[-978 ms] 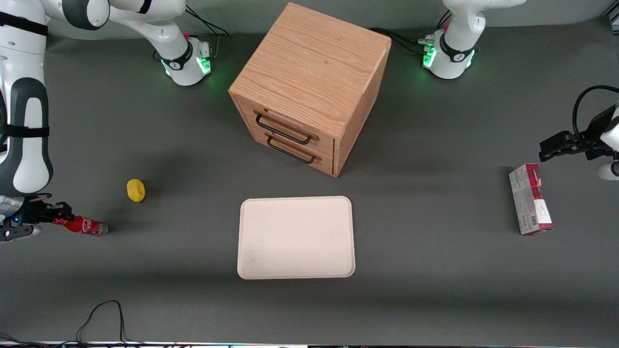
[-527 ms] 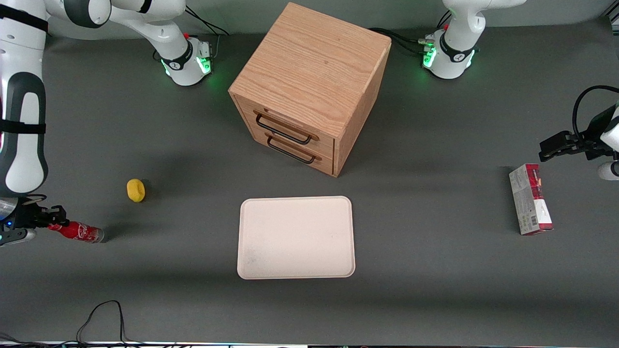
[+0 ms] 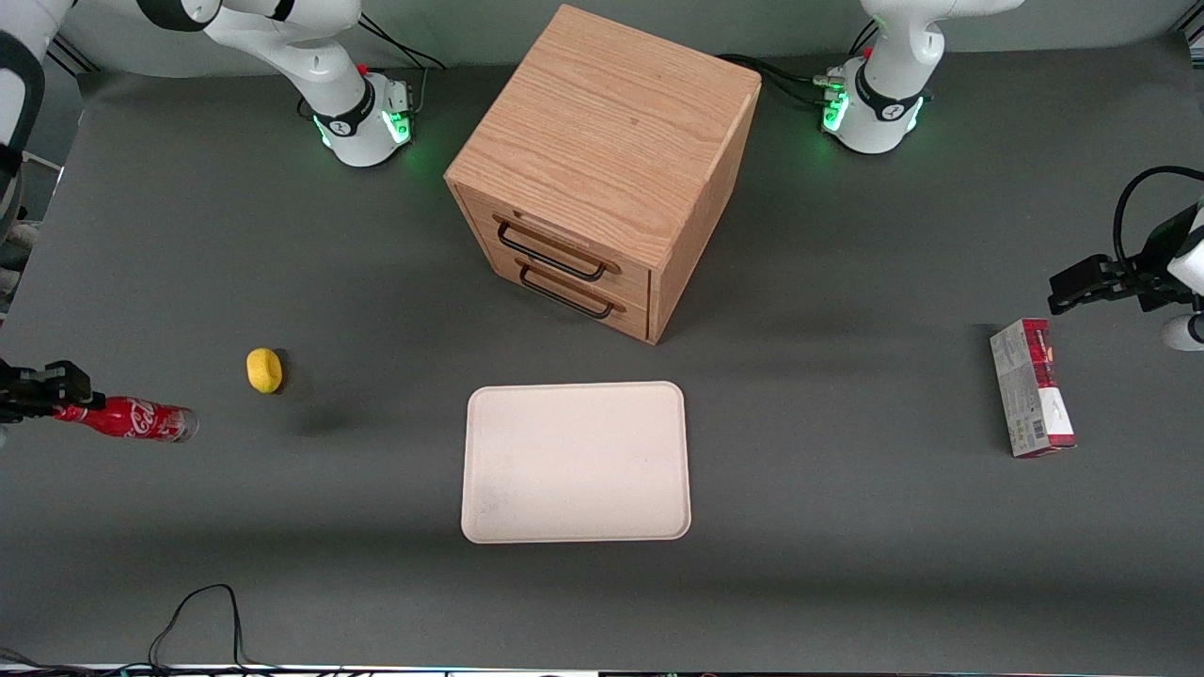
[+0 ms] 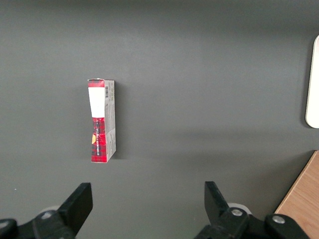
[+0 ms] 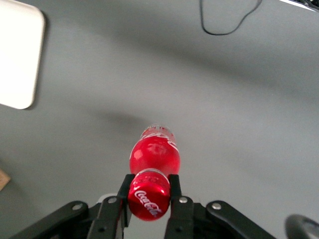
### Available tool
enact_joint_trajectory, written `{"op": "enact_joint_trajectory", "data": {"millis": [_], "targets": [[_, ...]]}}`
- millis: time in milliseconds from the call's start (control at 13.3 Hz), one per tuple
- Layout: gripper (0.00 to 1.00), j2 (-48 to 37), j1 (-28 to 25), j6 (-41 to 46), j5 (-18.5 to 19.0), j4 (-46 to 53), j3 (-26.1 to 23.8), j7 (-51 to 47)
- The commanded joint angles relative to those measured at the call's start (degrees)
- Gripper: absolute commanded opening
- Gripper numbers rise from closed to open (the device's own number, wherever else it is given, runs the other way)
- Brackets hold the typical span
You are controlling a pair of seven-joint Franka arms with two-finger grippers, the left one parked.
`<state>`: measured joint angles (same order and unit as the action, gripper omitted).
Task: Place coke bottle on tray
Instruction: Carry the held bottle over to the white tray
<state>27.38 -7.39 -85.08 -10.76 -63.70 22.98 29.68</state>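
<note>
The coke bottle (image 3: 132, 419) is a small red bottle with a white script logo and clear base. It hangs lengthwise above the table at the working arm's end, with its shadow on the table beside the yellow lump. My gripper (image 3: 66, 406) is shut on its red cap end. In the right wrist view the gripper (image 5: 149, 191) clamps the cap, and the bottle (image 5: 153, 153) points away from the camera. The cream-white tray (image 3: 576, 462) lies flat in front of the wooden cabinet, well away from the bottle; its corner shows in the right wrist view (image 5: 17, 59).
A yellow lemon-like lump (image 3: 264, 369) lies near the bottle, farther from the front camera. The wooden two-drawer cabinet (image 3: 602, 169) stands mid-table, drawers shut. A red and white box (image 3: 1032, 401) lies toward the parked arm's end. A black cable (image 3: 202, 621) loops at the table's near edge.
My gripper has lifted the coke bottle off the table and drawn it slightly toward the working arm's edge. Its shadow has separated from it.
</note>
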Motion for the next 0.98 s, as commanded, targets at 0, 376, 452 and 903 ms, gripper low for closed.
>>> {"op": "enact_joint_trajectory", "data": {"millis": [0,376,452,903], "targets": [[0.07,1.3,0.4,6.6,4.4,9.0,-7.2,-9.1],[0.07,2.6,0.1,1.6,12.6,11.7,-29.6,-28.6],[0.07,3.9,0.1,-0.2,18.3,11.7,-35.7,-32.5],[0.1,14.4,-0.3,-14.0,29.2,11.1,-49.5,-41.9]]}}
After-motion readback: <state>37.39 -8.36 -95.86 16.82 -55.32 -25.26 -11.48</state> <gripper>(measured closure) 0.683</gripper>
